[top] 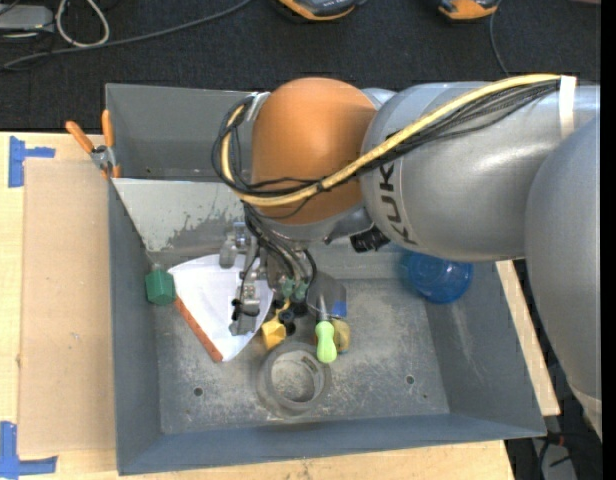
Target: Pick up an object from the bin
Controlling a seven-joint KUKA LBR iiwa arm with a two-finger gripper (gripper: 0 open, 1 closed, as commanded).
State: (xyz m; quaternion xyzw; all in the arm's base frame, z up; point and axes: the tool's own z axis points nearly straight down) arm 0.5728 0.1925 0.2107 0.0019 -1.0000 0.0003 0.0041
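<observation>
My gripper [256, 286] hangs under the orange wrist cover, low in the middle of the bin. It is over the right edge of a white flat card with an orange rim [206, 293]. A small yellow block [274, 332] lies just below the gripper. To the block's right a light green and yellow piece [327, 341] stands close by. A clear tape roll [291, 378] rests near the front wall. Nothing shows as held.
A green cube [159, 286] sits at the left, by the card's corner. A blue rounded thing [435, 276] lies at the right, partly under the arm. A small dark blue piece [336, 301] is next to the gripper.
</observation>
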